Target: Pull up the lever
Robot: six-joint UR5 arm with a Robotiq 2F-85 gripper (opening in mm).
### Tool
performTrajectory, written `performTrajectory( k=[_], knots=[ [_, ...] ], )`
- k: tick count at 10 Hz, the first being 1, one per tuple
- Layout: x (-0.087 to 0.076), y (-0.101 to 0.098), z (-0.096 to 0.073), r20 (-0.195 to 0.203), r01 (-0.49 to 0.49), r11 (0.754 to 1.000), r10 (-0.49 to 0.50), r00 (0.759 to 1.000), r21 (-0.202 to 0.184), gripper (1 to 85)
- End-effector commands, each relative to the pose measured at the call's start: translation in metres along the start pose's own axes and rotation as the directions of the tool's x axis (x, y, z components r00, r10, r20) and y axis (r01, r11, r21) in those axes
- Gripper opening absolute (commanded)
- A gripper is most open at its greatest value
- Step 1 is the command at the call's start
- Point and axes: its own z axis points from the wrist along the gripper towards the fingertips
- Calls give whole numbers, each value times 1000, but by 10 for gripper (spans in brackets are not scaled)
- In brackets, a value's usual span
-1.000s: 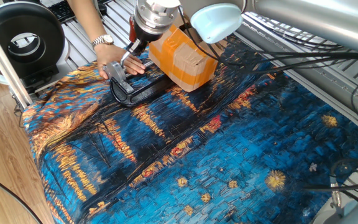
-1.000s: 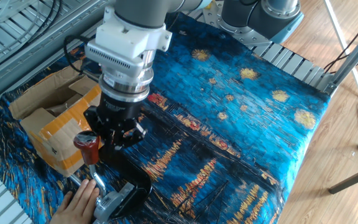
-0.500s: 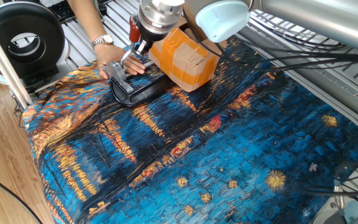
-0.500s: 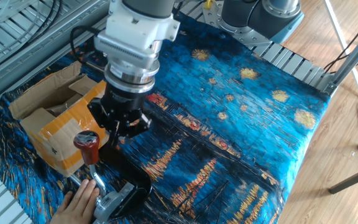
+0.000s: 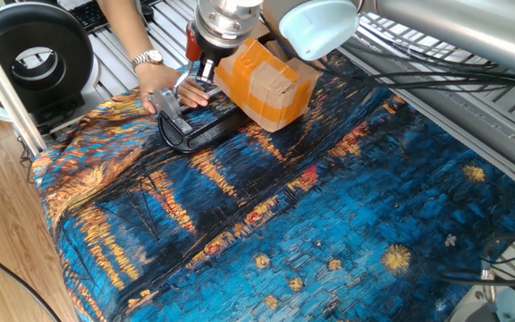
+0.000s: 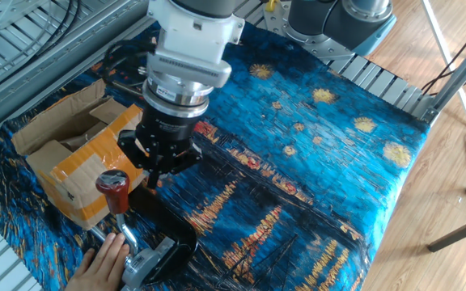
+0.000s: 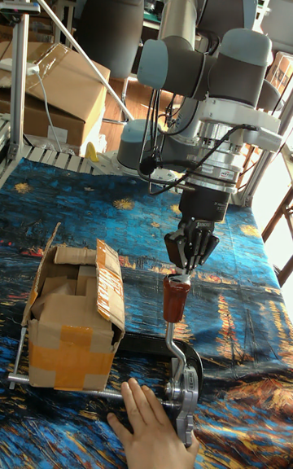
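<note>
The lever stands nearly upright: a thin silver rod [image 7: 172, 344] topped by a red-brown knob [image 7: 175, 298] [image 6: 113, 191] [image 5: 190, 38]. It hinges on a silver bracket [image 7: 186, 393] [image 6: 147, 263] with a black curved base [image 5: 199, 132]. My gripper [image 7: 184, 270] [image 6: 155, 176] [image 5: 205, 71] hangs just above and beside the knob. Its fingers taper together and hold nothing. A person's hand [image 7: 148, 430] [image 5: 170, 90] presses down on the bracket.
An orange-taped cardboard box [image 6: 69, 166] [image 7: 72, 324] [image 5: 266, 79] sits right beside the lever, close to my gripper. The table is covered with a blue painted cloth [image 6: 298, 186]. Cables [image 5: 436, 85] run along the table edge.
My gripper has barely moved and is still just above the knob. The lever, the hand and the box have stayed put.
</note>
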Motion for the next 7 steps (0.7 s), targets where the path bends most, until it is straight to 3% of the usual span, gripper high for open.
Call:
performTrajectory(
  k=[1,2,3,4,5,6,7],
  knots=[
    [-10,24,-4,33,5,996,-2,999,-92,17],
    [-13,22,-4,41,4,997,-1,999,-83,17],
    [0,12,-3,-4,93,995,-93,996,-44,17],
    [16,19,-4,-57,169,982,-174,983,-84,17],
    [24,28,-5,-72,218,968,-228,971,-126,17],
    [23,30,-6,-64,264,955,-274,960,-134,17],
    [16,21,-8,-38,293,950,-299,953,-110,17]
  ],
)
